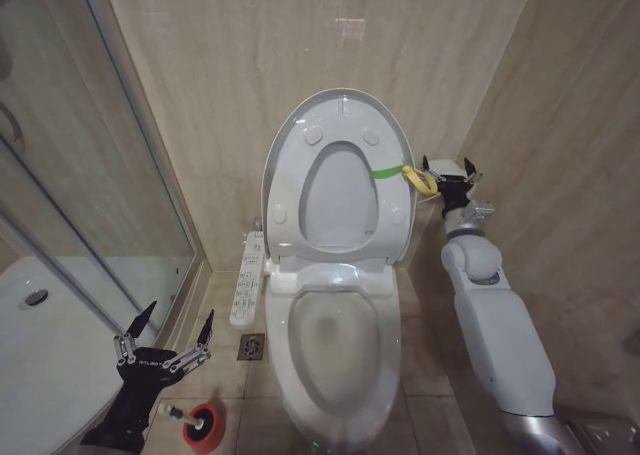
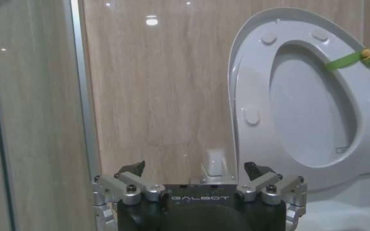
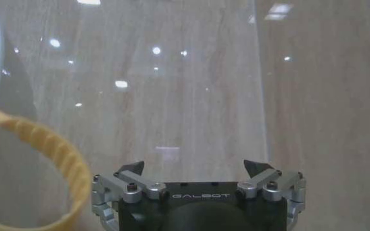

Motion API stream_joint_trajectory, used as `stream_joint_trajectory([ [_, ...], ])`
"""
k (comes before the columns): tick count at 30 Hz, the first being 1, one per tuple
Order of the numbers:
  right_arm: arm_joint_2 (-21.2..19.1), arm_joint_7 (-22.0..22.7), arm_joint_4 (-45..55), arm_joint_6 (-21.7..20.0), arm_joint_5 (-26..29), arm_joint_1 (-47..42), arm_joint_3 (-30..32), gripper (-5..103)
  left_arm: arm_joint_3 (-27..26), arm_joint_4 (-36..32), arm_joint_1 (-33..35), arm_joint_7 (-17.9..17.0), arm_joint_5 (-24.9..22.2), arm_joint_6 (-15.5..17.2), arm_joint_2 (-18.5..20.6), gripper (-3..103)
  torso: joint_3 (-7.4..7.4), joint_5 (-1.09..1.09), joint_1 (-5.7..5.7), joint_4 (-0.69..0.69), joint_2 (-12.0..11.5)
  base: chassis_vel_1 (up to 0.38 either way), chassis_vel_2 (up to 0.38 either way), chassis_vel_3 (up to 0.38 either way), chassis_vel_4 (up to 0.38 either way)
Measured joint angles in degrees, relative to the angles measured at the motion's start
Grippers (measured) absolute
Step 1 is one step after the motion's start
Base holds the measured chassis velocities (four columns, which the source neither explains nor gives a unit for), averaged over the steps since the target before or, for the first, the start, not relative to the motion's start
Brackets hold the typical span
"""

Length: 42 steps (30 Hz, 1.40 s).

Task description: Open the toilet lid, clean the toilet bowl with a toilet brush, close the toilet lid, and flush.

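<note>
The toilet lid [image 1: 340, 110] stands raised against the back wall with the ring seat up in front of it, and its green and yellow strap loop [image 1: 412, 174] hangs at its right edge. Below lies the uncovered toilet bowl [image 1: 333, 347]. My right gripper [image 1: 447, 167] is open just right of the loop, and the yellow loop [image 3: 51, 147] hangs free beside its fingers. My left gripper [image 1: 170, 335] is open low on the left, above the red holder [image 1: 205, 427]. The toilet brush's white handle [image 1: 176, 412] pokes out of that holder. The raised lid [image 2: 313, 91] stands beyond the left gripper [image 2: 194, 166].
A glass shower screen [image 1: 90, 175] with a metal frame closes off the left side. A white button panel [image 1: 247, 278] hangs at the bowl's left, with a floor drain [image 1: 252, 347] beside it. Tiled walls meet in a corner right of the toilet.
</note>
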Motion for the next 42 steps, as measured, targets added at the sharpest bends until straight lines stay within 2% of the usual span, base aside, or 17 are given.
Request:
stream_joint_trajectory([
  [7, 0.3, 1.4, 2.2, -1.0, 0.8, -0.6, -2.0, 100, 0.0, 0.0, 0.0, 0.0, 0.0, 0.0, 0.0, 100, 0.01, 0.0, 0.01, 0.01, 0.0, -0.043, 0.058, 0.039, -0.061],
  [14, -1.5, 1.4, 5.3, -1.5, 2.1, -3.0, -2.1, 100, 0.0, 0.0, 0.0, 0.0, 0.0, 0.0, 0.0, 100, -0.01, 0.0, -0.02, -0.02, 0.0, 0.0, 0.0, 0.0, 0.0],
  [24, -3.3, 0.9, 11.0, -1.4, 7.5, -7.9, -2.0, 100, 0.0, 0.0, 0.0, 0.0, 0.0, 0.0, 0.0, 100, -0.01, 0.02, -0.02, -0.06, 0.0, 0.0, 0.0, 0.0, 0.0],
  [35, -5.3, -0.1, 17.1, -2.3, 12.8, -12.8, -0.9, 100, 0.0, 0.0, 0.0, 0.0, 0.0, 0.0, 0.0, 100, -0.01, 0.01, -0.01, -0.03, 0.0, 0.0, 0.0, 0.0, 0.0],
  [42, -7.5, -0.2, 23.3, -2.8, 15.0, -20.0, 1.2, 100, 0.0, 0.0, 0.0, 0.0, 0.0, 0.0, 0.0, 100, -0.01, 0.01, -0.02, 0.0, 0.0, 0.0, 0.0, 0.0, 0.0],
])
